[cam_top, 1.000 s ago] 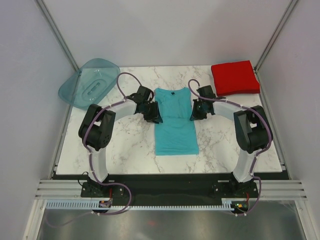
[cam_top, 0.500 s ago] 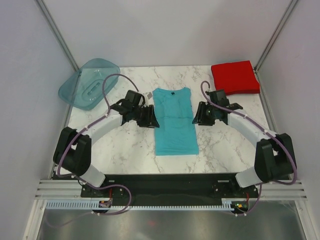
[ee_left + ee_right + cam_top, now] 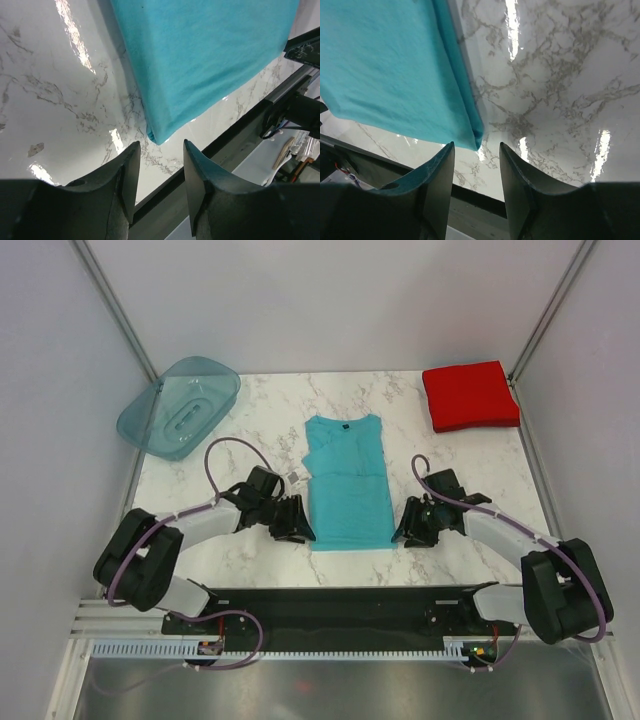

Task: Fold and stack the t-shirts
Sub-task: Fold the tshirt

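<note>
Turquoise t-shirt [image 3: 347,483] lies flat at centre frame, sleeves folded in, a long narrow strip on the marble table [image 3: 240,430]. Left gripper [image 3: 299,530] is low at its bottom-left corner, jaws parted, gripping nothing. Right gripper [image 3: 404,533] mirrors it at the bottom-right corner, likewise released. Red t-shirt [image 3: 470,395], a folded square, sits upper right; teal tray [image 3: 180,407] upper left.

no writing or label can be read.
</note>
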